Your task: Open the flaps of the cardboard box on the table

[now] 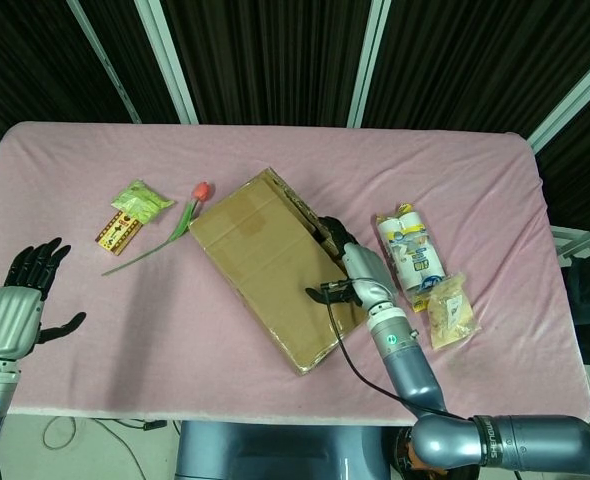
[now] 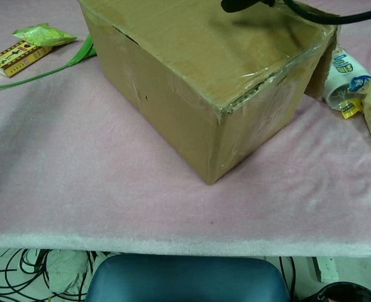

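We locate the brown rectangular cardboard box (image 1: 270, 268) near the middle of the pink-covered table (image 1: 495, 180). Its long axis runs diagonally, from the far-left corner beside the red tulip with a green stem (image 1: 182, 222) down to the near-right corner close to the table's front edge. In the chest view the top panel lies flat and glossy tape runs along the near top edge, so we judge the top flaps not yet opened; one side flap on the right appears to hang loose.

The right hand (image 1: 350, 272) is the nearer one. It sits over the right long edge of the box, at about mid-length, with its dark fingers (image 1: 322, 291) reaching inward over the top panel. The box therefore lies directly below and to the left of this hand. We cannot tell whether the fingers touch the cardboard or hover just above it; they are partly spread and hold nothing. In the chest view only a dark fingertip and a black cable show at the upper edge, above the top panel.

The left hand (image 1: 23, 300) stands well apart from the box, at the left end of the table, fingers spread, holding nothing.

We judge that the coming move turns on the right hand finding the flap edge along the right long side.

To the right of the box lie a white printed packet (image 1: 409, 246) and a clear bag of pale snacks (image 1: 451, 310).
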### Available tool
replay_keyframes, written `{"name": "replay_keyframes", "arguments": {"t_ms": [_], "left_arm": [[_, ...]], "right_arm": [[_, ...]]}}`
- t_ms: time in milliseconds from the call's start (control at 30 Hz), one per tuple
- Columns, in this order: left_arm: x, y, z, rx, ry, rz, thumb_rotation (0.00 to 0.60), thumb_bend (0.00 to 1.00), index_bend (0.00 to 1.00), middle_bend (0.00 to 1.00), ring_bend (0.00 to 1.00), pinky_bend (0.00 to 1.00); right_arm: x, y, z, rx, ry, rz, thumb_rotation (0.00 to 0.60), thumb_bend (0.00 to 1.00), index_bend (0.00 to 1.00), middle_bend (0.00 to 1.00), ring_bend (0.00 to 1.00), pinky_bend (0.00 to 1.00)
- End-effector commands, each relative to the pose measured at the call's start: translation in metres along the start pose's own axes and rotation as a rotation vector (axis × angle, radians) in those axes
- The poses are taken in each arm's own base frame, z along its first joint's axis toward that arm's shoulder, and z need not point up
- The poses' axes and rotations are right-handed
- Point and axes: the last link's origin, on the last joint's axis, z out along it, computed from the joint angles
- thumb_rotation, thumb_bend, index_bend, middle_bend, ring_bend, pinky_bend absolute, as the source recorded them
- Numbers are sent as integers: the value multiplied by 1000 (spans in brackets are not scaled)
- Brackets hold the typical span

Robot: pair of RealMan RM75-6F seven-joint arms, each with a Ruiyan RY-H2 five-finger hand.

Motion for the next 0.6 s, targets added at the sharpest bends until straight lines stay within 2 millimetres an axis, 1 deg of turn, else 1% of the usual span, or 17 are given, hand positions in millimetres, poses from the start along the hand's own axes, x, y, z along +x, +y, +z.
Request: {"name": "replay_keyframes", "arguments": {"t_ms": [33, 267, 467, 600], "left_arm": [[0, 0, 0, 2, -1, 0, 600, 155, 0, 0, 0, 0], [0, -1, 1, 7, -2, -5, 600, 155, 0, 0, 0, 0], [-1, -1, 1, 10, -8, -6, 600, 155, 0, 0, 0, 0], [-1, -1, 1, 8, -7, -3, 600, 155, 0, 0, 0, 0]], "right_arm": [[-3, -2, -1, 5, -7, 4, 600, 276, 0, 37, 133, 312], [-7, -7, -4, 11, -26, 32, 600, 277, 0, 37, 133, 313], [-4, -23, -8, 14, -62, 184, 600, 281, 0, 37, 133, 313], [1, -32, -12, 23, -82, 244, 600, 283, 0, 37, 133, 313]]}}
